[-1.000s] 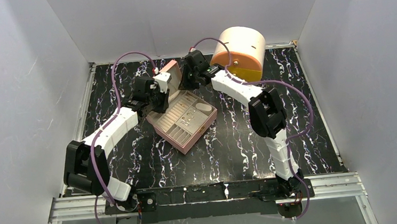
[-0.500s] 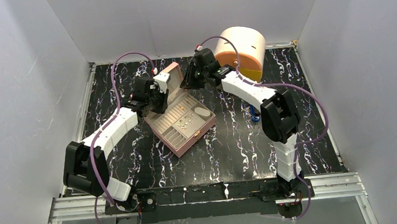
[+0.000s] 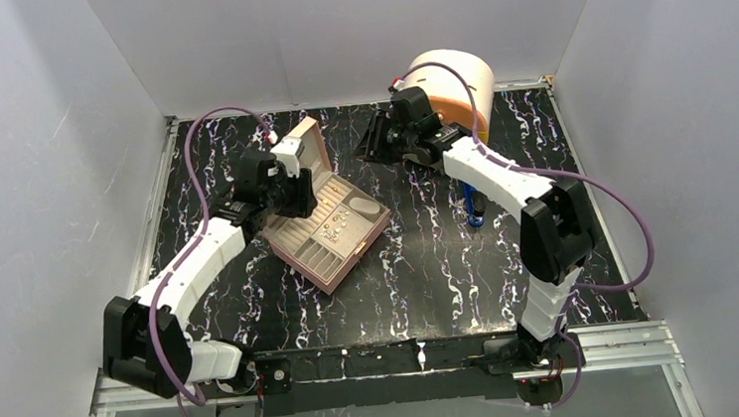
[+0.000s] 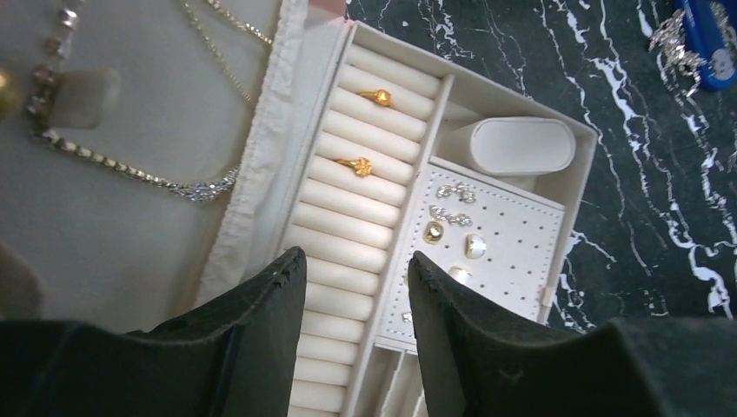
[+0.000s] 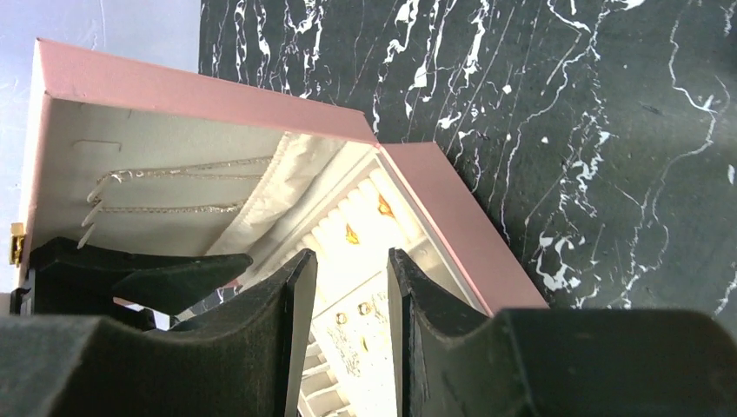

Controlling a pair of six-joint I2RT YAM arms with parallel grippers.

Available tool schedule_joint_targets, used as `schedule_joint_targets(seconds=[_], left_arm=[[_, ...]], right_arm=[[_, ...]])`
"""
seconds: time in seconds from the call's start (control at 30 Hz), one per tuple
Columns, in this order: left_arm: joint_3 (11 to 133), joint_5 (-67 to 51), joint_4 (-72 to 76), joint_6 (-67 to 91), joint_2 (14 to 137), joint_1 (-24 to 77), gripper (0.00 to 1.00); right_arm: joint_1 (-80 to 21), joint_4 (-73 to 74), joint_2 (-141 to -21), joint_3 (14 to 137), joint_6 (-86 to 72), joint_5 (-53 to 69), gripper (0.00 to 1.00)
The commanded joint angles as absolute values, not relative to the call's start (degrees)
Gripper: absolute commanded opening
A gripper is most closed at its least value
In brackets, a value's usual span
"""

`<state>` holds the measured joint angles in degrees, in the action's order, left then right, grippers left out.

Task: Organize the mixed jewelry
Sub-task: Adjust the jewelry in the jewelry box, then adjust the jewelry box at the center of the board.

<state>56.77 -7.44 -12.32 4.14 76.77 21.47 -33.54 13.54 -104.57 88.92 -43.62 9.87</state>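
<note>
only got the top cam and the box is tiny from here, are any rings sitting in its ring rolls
observer: Yes. The left wrist view shows two gold rings seated in separate slots of the ring rolls.
operator: anything held on the left side
observer: No. The left claw is open and empty, with the ring rolls showing between its tips.
operator: and earrings
observer: Several small earrings, some silver and some pearl-like, sit on the perforated pad right beside the rolls.
</note>
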Motion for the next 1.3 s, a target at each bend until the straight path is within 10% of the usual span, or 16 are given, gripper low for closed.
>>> schedule_joint_targets(seconds=[0.0,0.6,0.9,1.27], left_arm=[[55.38,-4.94,-4.34,10.16,71.11,20.92,0.46],[53.10,-20.17,0.39,12.77,71.82,21.14,0.50],[60.96,6.87,-26.71,32.57,64.01,21.01,0.64],[44.46,5.91,-36.23,44.10,43.98,20.92,0.78]], right_arm=[[-32.88,14.25,-99.00,86.38,-43.36,8.37,0.45],[-32.87,17.05,-90.74,77.73,-44.98,7.23,0.50],[-33.03,24.04,-96.49,84.13,-34.19,9.25,0.67],[-34.53,24.92,-106.42,88.76,-26.66,15.42,0.70]])
